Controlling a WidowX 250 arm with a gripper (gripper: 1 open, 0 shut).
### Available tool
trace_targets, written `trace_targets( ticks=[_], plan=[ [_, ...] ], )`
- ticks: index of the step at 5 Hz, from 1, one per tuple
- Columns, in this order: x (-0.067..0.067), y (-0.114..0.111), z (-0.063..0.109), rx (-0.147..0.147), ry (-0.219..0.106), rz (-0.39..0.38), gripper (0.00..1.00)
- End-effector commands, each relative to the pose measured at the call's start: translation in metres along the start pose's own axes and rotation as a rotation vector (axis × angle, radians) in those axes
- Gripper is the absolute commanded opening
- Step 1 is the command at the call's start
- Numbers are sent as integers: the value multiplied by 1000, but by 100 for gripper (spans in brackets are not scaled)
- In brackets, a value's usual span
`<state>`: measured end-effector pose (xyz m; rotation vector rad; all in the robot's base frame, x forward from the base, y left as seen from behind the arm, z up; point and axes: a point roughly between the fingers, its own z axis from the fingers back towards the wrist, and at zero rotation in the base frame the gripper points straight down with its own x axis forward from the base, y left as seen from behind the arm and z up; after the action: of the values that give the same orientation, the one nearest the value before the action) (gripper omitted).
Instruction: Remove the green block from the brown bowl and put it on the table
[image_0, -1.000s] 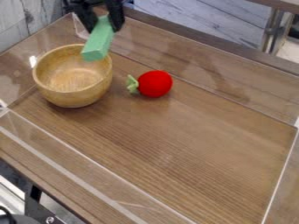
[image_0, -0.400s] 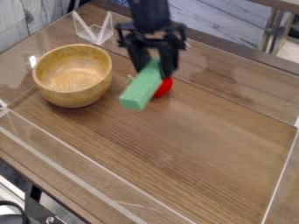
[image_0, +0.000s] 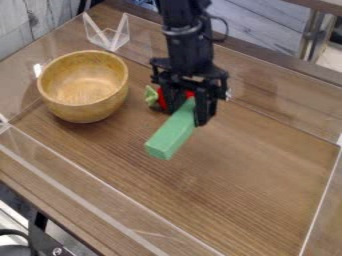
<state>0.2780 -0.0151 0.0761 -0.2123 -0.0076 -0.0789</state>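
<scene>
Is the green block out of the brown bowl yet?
Out. The green block hangs tilted in the gripper, right of the brown bowl, whose inside looks empty. Whether its low end touches the table: cannot tell.

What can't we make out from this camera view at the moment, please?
- Red toy fruit: mostly hidden behind the hand; only its left side shows.
- Green block: its upper end is covered by the fingers, and whether its lower end touches the table cannot be told.
- Arm: cut off by the top edge.
- Brown bowl: the inside of its near wall is hidden by its own rim.
</scene>
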Motion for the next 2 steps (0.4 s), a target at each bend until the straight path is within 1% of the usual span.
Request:
trace_targets(
  ticks=[1,2],
  plan=[
    [3,0,-9,27,-27,-37,0],
    [2,0,-22,43,-31,-70,0]
  ],
)
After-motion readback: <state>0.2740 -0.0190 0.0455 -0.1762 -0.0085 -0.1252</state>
